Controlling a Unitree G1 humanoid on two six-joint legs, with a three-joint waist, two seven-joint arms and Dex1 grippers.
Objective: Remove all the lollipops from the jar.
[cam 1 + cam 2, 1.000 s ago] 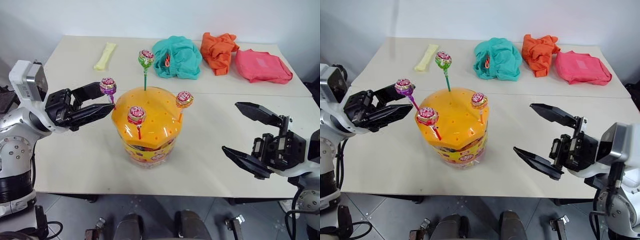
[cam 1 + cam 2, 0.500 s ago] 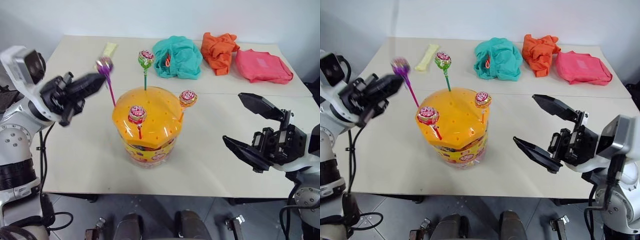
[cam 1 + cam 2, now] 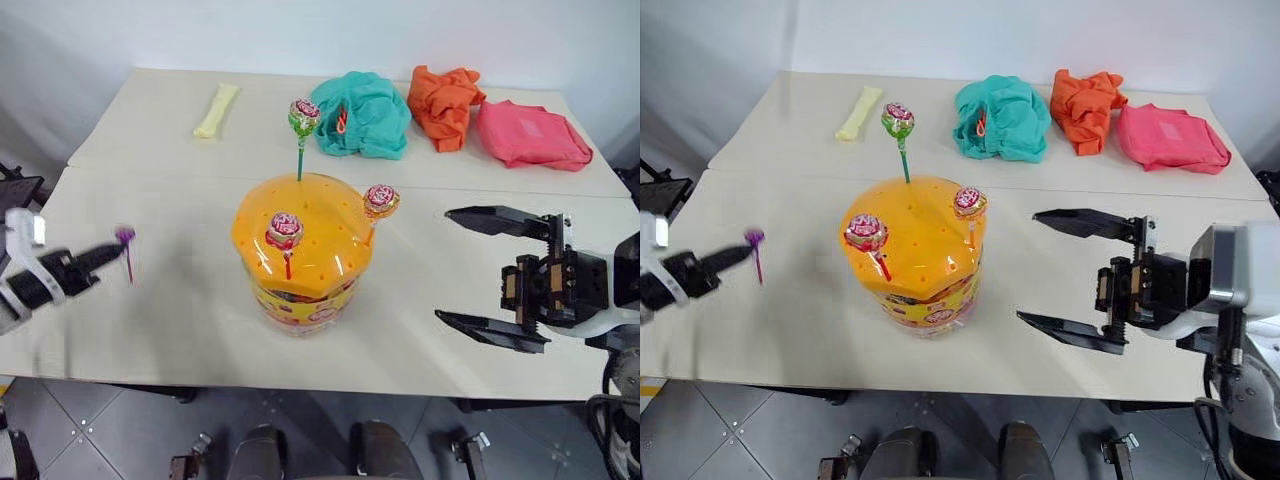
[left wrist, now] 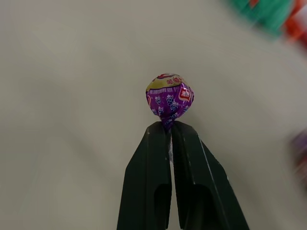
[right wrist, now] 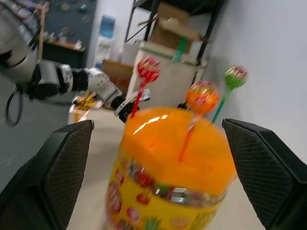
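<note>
The jar (image 3: 300,290) stands mid-table, a clear tub with a domed orange lid (image 3: 320,240). Three lollipops stick up from the lid: a green one (image 3: 303,118) at the back, an orange one (image 3: 381,200) on the right and a pink one (image 3: 285,228) at the front. My left gripper (image 3: 110,252) is shut on the stick of a purple lollipop (image 4: 169,99), low over the table's left side and well clear of the jar. My right gripper (image 3: 480,272) is open to the right of the jar, its fingers pointing at the jar (image 5: 168,158) with nothing between them.
Along the back of the table lie a pale yellow wrapper (image 3: 217,108), a teal cloth (image 3: 360,112), an orange cloth (image 3: 445,100) and a pink cloth (image 3: 528,133). A seam (image 3: 150,172) crosses the table behind the jar. The table's front edge is near.
My left gripper shut on the purple lollipop, drew it up out of the lid, then swung it left and down over the table. The right gripper stayed open beside the jar.
</note>
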